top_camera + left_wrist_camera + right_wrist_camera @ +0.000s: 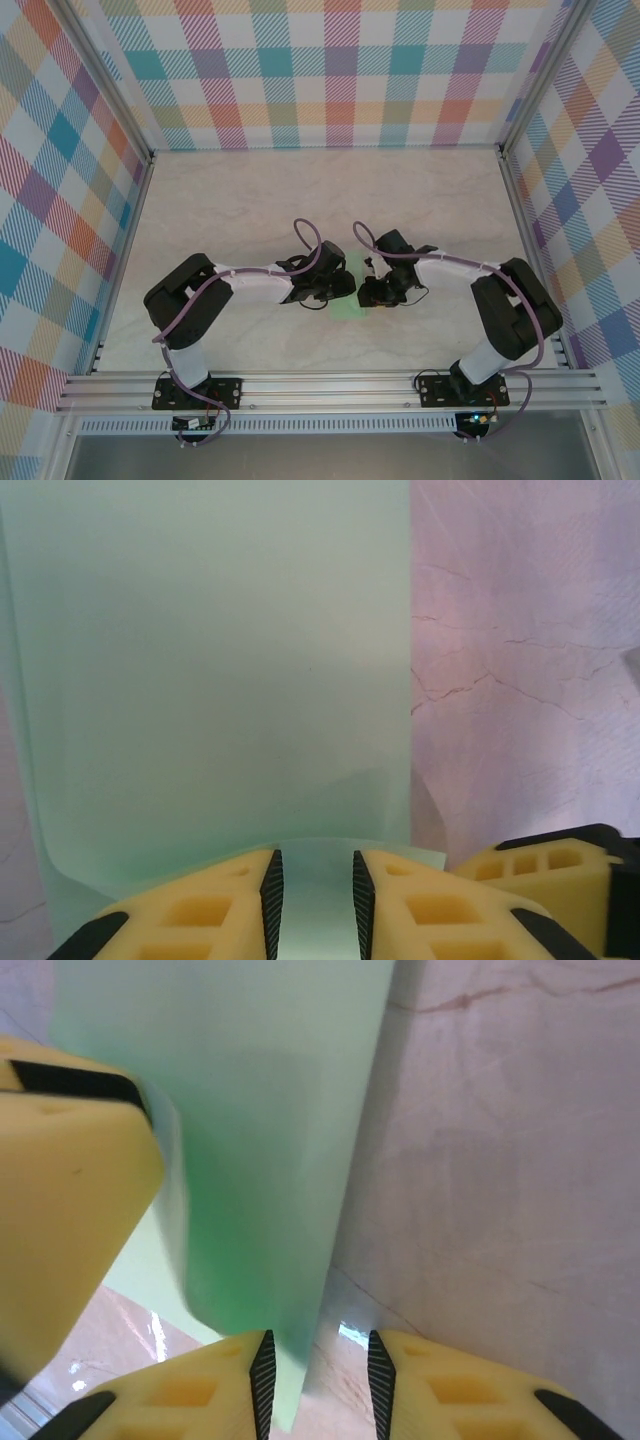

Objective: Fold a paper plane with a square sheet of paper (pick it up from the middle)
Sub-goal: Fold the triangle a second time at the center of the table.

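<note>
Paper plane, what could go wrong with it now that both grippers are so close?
1. The paper plane sits loosely between the left gripper's open fingers, so it may slip or crumple when they close.
2. The right gripper straddles just one edge of it, which might bend or tear.
3. The two grippers are very close together and could bump.

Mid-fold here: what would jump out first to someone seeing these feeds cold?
The pale mint-green paper at the table's centre, with the left arm and right arm meeting over it. In the left wrist view its near edge sits between the slightly parted left jaws; in the right wrist view its long edge runs down into the right jaws' gap.
</note>
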